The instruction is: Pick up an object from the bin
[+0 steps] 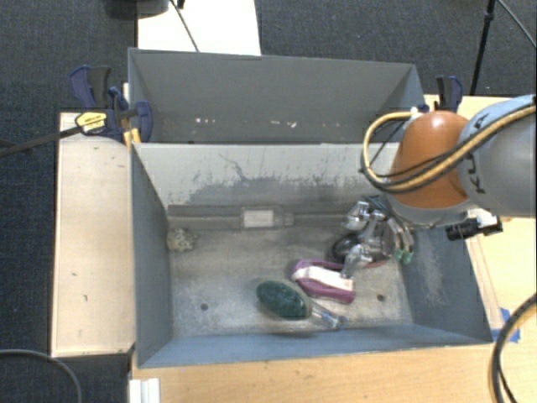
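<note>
- Grey metal bin (151, 225): we see a sloped back wall and a scuffed floor, with loose things mostly in the right half of the floor.
- Arm (503, 158): it enters from the right over the bin's right wall. It has an orange cover (428, 162) on the wrist, with yellow and black cables (382, 128) looped around it.
- Gripper (352, 257): it is low over the right-centre of the floor, pointing down and left. Its tip is right at the upper right end of the purple-and-white object. We cannot tell whether it is open or closed, or whether it grips anything.
- Purple-and-white object (323, 280): it lies flat on the floor, centre-right, just below and left of the gripper.
- Dark green oval (281, 300): it is just left of the purple-and-white object, near the front wall. We can't tell whether the two touch.
- Black ring-like thing (341, 247): it sits beside the gripper, partly hidden by it.
- Beige lump (179, 240): it lies alone at the far left of the floor, well apart from the rest.
- Small clear piece (329, 316): it is at the front, just right of the green oval.
</note>
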{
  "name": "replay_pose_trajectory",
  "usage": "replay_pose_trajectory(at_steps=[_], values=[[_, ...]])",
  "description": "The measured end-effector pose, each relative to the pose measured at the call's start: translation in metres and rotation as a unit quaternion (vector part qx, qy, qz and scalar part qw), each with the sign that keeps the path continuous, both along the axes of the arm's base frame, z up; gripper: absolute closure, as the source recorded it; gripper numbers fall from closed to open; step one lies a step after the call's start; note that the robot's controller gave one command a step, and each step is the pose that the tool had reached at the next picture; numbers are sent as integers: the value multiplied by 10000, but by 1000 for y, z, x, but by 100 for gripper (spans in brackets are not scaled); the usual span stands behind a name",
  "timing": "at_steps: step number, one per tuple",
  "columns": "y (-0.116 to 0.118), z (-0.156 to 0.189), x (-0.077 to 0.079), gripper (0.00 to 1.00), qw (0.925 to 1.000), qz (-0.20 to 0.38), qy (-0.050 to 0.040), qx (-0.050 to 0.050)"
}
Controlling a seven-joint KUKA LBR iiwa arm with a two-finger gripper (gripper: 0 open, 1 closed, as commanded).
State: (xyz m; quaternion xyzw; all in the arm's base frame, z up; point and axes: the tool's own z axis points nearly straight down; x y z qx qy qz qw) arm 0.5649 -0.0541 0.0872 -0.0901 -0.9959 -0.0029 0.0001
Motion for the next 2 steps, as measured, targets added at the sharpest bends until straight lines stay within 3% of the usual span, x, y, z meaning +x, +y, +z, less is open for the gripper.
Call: replay_pose_trajectory(at_steps=[1, 2], values=[[-10, 104, 4, 100, 9956, 935, -45, -37], [-10, 102, 3, 0, 9957, 931, -18, -29]])
